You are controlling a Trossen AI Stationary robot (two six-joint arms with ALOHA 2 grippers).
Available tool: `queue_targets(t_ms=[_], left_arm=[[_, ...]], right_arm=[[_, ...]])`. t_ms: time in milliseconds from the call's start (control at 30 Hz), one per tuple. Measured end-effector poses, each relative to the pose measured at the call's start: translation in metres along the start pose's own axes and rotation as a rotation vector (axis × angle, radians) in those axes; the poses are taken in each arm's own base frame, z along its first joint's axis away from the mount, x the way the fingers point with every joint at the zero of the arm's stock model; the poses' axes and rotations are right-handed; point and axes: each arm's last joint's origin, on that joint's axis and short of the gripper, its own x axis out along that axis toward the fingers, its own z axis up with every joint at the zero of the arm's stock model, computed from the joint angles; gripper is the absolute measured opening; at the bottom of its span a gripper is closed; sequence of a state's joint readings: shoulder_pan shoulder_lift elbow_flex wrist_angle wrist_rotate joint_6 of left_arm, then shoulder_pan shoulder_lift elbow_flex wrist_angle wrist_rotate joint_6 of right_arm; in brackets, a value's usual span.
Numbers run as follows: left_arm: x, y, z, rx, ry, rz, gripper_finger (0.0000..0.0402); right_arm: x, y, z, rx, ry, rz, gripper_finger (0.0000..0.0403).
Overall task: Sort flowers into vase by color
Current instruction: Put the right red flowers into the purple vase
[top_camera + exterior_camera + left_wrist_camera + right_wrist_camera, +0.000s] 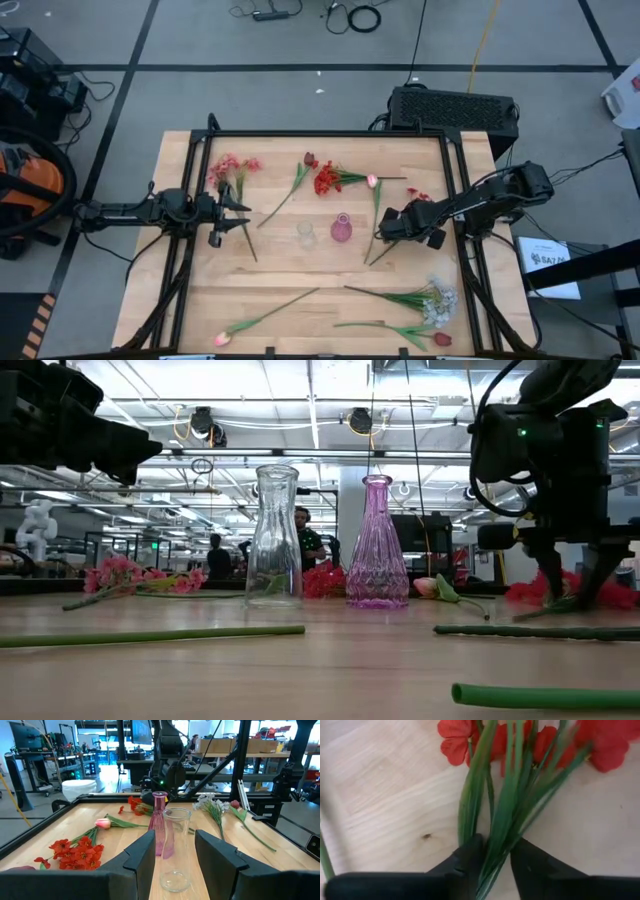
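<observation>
Green stems of the red spray (520,785) run between the right gripper (495,857) fingers, which are pinched onto them low against the wooden table (190,300). Ahead of that gripper, toward the left arm, stand the pink vase (341,228) and the clear vase (306,234). Beyond those hovers the left gripper (243,215), fingers spread and holding nothing, with the pink blooms (228,168) beside it. Beside the right gripper lie the white sprays (437,298).
</observation>
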State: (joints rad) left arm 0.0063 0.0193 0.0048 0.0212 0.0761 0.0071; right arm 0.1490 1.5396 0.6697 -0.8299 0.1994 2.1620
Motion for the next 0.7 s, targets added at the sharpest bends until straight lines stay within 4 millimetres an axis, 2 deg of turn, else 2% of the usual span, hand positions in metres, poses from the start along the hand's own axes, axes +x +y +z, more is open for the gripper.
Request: queue_targets(t_ms=[167,333,533,700], left_arm=[[0.000,0.000,0.000,0.000,0.000,0.000,0.0145],[0.000,0.000,0.000,0.000,0.001,0.003,0.0145],[0.000,0.000,0.000,0.000,0.000,0.003,0.0145],[0.000,0.000,0.000,0.000,0.000,0.003,0.0145]], right_arm=[[-0.012,-0.006,0.008,-0.107,-0.038,0.024,0.0011],[-0.039,-0.011,0.018,-0.165,-0.177,0.164,0.0012],[-0.070,-0.011,0.027,-0.425,-0.285,0.392,0.0004],[-0.088,-0.006,0.032,-0.500,-0.423,0.557,0.0004]])
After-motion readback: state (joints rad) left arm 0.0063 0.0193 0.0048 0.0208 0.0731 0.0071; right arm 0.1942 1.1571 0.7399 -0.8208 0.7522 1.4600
